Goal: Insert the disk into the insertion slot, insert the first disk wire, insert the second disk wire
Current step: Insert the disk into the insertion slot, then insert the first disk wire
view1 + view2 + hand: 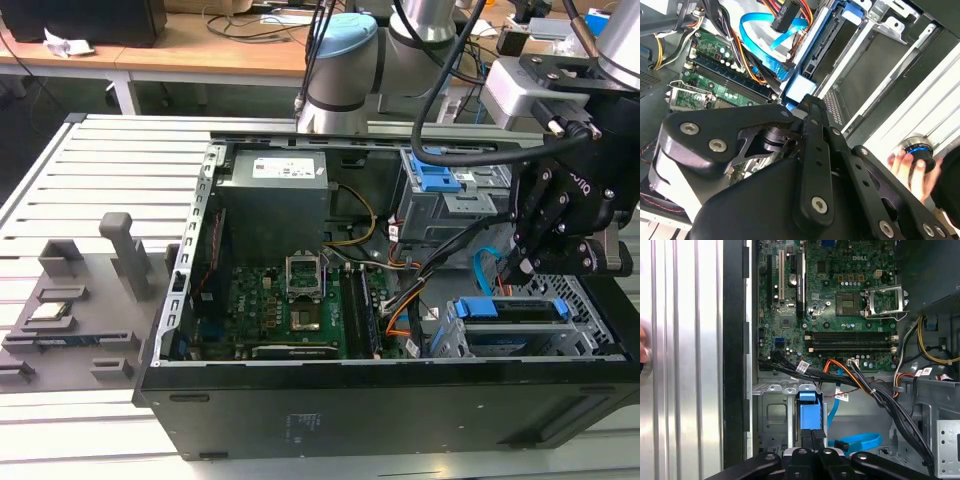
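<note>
1. The black gripper (813,440), fingers closed together on nothing, is just above the disk in its bright blue plastic caddy (807,411).
2. The disk sits in the perforated grey metal insertion slot (771,415), beside the green motherboard (840,315).
3. A looped light blue ribbon cable (860,442) and an orange-red-black wire bundle (850,371) crowd between the motherboard and the disk.

Glossy blue plastic on the disk (807,412), matt grey sheet metal of the insertion slot (771,412), ribbed bare-metal table (120,150).

Blue disk caddy (807,412), light-blue ribbon (860,442), green motherboard (840,315).
</note>
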